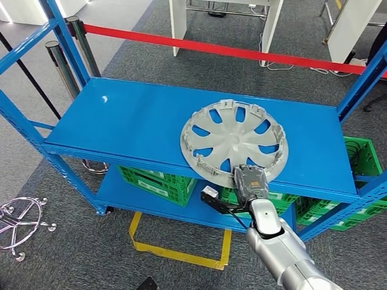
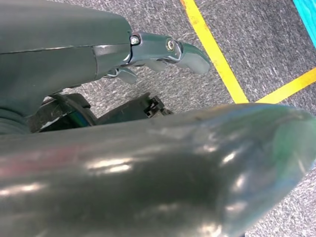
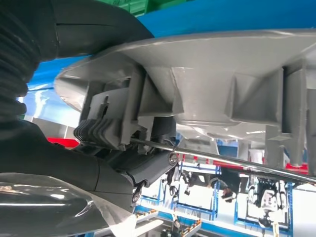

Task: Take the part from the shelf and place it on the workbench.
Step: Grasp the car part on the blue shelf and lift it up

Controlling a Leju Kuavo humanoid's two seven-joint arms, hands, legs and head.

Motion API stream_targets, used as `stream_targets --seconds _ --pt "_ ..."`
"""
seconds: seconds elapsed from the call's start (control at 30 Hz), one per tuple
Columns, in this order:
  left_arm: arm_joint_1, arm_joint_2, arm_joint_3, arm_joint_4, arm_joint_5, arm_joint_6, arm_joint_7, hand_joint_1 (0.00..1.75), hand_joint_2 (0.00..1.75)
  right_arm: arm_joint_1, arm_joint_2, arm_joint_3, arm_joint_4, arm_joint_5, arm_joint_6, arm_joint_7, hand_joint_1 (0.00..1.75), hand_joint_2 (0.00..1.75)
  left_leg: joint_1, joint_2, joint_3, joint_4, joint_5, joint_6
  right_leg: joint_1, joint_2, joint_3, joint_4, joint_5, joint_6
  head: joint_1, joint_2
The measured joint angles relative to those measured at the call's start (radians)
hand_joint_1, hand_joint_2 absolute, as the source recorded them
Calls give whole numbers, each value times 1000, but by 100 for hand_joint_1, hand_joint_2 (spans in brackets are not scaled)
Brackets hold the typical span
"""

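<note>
The blue shelf [image 1: 136, 121] carries the grey wheel cover [image 1: 233, 141] on its top board toward 3 o'clock, its near rim reaching the front edge; green crates [image 1: 157, 183] sit on the lower board, and a red barrier tape [image 1: 228, 49] runs behind at 12 o'clock. The right robot hand [image 1: 250, 181] grips the cover's rim at 6 o'clock, with fingers [image 3: 145, 168] curled under the clips, though its fingers are mostly hidden. The left robot hand [image 2: 164, 52] hangs over grey carpet with yellow floor tape [image 2: 212, 49], fingers apart, holding nothing.
</note>
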Motion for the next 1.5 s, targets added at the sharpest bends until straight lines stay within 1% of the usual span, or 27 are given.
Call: stream_targets --seconds 0.2,0.33,0.4,0.47,0.53,0.6,0.67,0.77,0.97,1.1,1.17,1.27,1.5 --pt "0 0 0 0 6 1 0 0 0 10 0 1 -32 -1 -28 -14 175 175 0 0 0 0 0 0 0 0 0 0 0 0 0 0" --pt "-4 5 0 0 8 -17 -1 0 0 37 0 2 -105 1 -31 -19 175 175 0 0 0 0 0 0 0 0 0 0 0 0 0 0" --pt "-4 7 1 0 16 -9 3 0 0 63 -1 2 -165 4 -54 -30 175 175 0 0 0 0 0 0 0 0 -1 0 0 0 0 0" --pt "-2 8 4 0 32 18 24 0 0 118 -3 3 -268 29 -125 -46 175 175 0 -1 -1 0 0 0 0 -1 -2 0 0 0 0 0" --pt "2 10 14 0 48 44 54 0 0 196 -4 10 -408 74 -204 -54 175 175 1 -1 -4 0 0 0 1 -1 -4 0 0 0 0 0" --pt "5 12 26 0 62 60 82 0 0 265 -6 26 -549 116 -251 -58 175 175 1 -1 -7 0 0 0 1 -1 -7 1 0 0 0 0" --pt "9 14 37 0 70 71 104 0 0 309 -14 43 -678 137 -281 -67 175 175 1 -1 -10 0 0 0 1 -1 -10 1 -1 0 0 0" --pt "14 16 53 0 79 80 123 0 0 350 -28 54 -853 143 -300 -108 175 175 1 -1 -11 0 0 0 0 -1 -11 1 -1 -1 0 0" --pt "19 18 79 0 89 119 149 0 0 408 -33 51 -1183 144 -304 -309 175 175 0 -1 -11 0 0 0 0 -1 -10 0 0 0 0 0" --pt "23 18 91 0 89 141 161 0 0 416 -33 39 -1387 156 -303 -364 175 175 0 -1 -10 0 0 0 0 0 -10 0 0 0 -1 0" --pt "23 18 96 0 88 146 162 0 0 411 -33 20 -1438 176 -301 -388 175 175 0 -1 -8 0 0 0 0 0 -9 0 0 0 -2 0" --pt "23 18 102 0 86 148 163 0 0 408 -33 -2 -1476 199 -299 -419 175 175 0 -1 -7 0 0 0 0 0 -8 0 0 0 -2 0" --pt "23 18 105 0 79 146 163 0 0 398 -40 -15 -1492 207 -298 -433 175 175 0 -1 -7 0 2 0 0 0 -8 1 1 -1 -3 0"
